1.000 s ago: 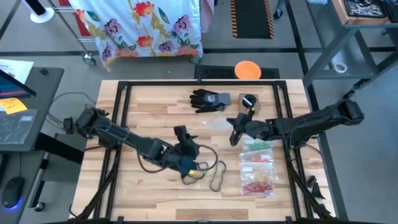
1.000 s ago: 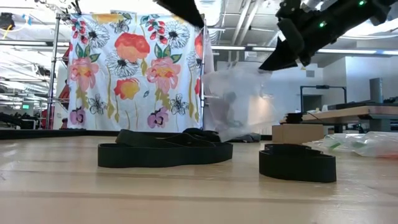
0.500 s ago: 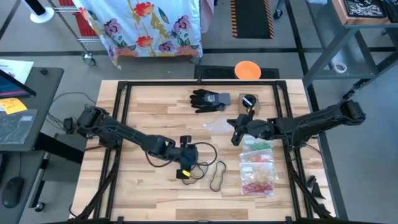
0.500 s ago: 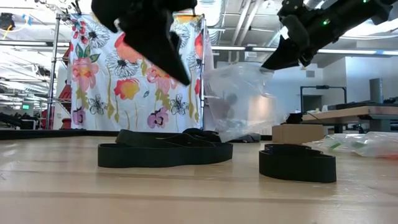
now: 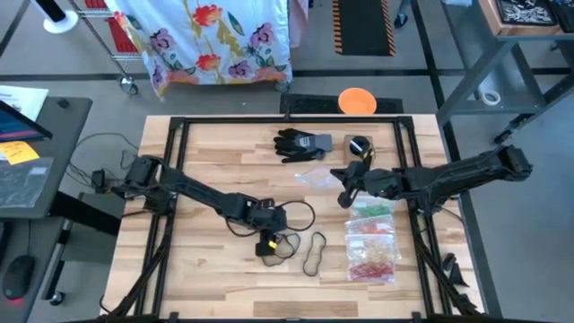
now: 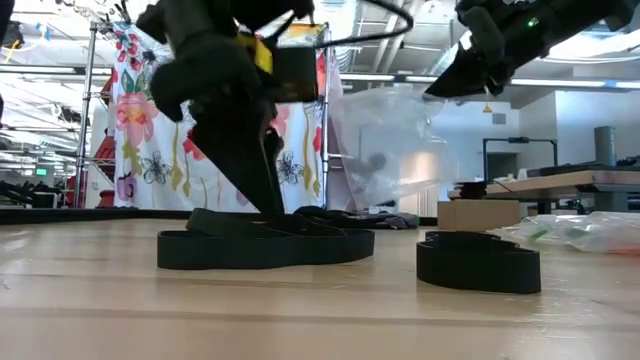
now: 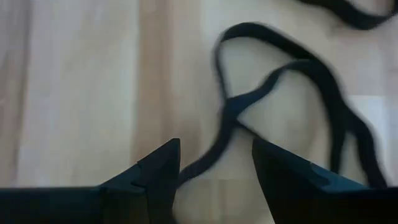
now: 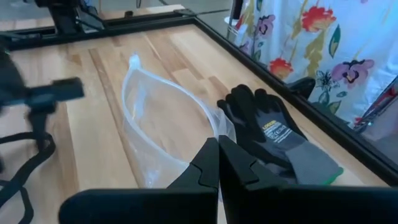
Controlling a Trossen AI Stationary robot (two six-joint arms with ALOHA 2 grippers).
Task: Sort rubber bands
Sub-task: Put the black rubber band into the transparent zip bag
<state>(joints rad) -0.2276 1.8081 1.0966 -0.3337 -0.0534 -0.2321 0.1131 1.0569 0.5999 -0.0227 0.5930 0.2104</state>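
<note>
Since a moment ago your left gripper [image 5: 269,235] has dropped from above the table to the black rubber bands [image 5: 305,240], which lie on the wood well in front of the black glove [image 5: 302,144]. Its fingers [image 7: 163,167] stand apart and hold nothing; one black strand runs between them in the left wrist view. These loops look thin, soft and light, so they will likely sag and tangle. Pinch a single strand where it lies clear of the others and lift slowly, or several may come up together. Nearer the glove, your right gripper [image 5: 343,191] is clenched on the rim of a clear plastic bag [image 5: 314,178], holding it up and open just in front of the glove.
</note>
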